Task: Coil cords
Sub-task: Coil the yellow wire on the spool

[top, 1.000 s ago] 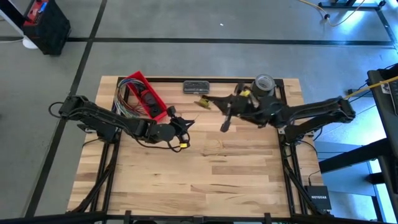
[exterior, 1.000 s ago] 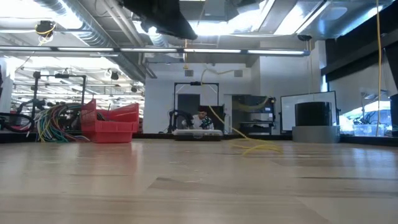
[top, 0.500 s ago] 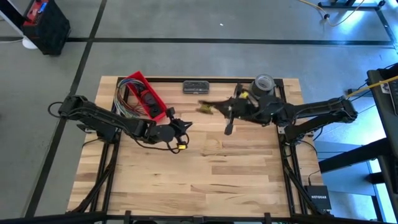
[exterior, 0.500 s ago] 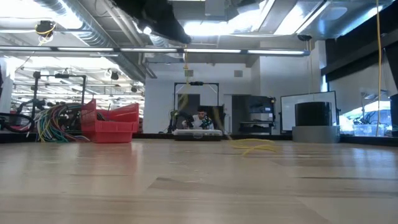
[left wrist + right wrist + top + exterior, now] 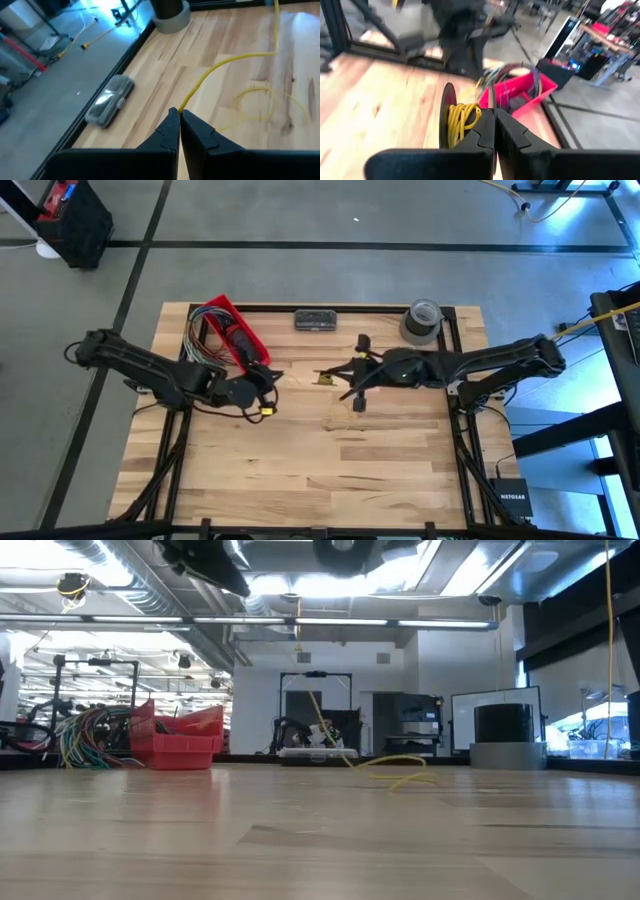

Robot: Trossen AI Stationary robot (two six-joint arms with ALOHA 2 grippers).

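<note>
Left gripper (image 5: 176,114) is pinched on the cord (image 5: 227,61), whose slack loops lie on the table (image 5: 300,470) mid-board. Right gripper (image 5: 492,116) is pressed shut on a small yellow coil (image 5: 462,119), held near the red bin (image 5: 232,332). Looks like mid-winding, 2 arms sharing 1 strand. Next: feed slack across without tangling the loose loops.

Grey concrete floor (image 5: 300,220) crossed by dark tape lines (image 5: 330,246). Overhead, exposed ducts and pipes (image 5: 90,570) under bright ceiling lights (image 5: 330,585). At the far end, a pale wall (image 5: 262,705) with a dark doorway frame (image 5: 316,680). Off to one side, metal racks (image 5: 95,690); to the other, a dark monitor (image 5: 497,712).
</note>
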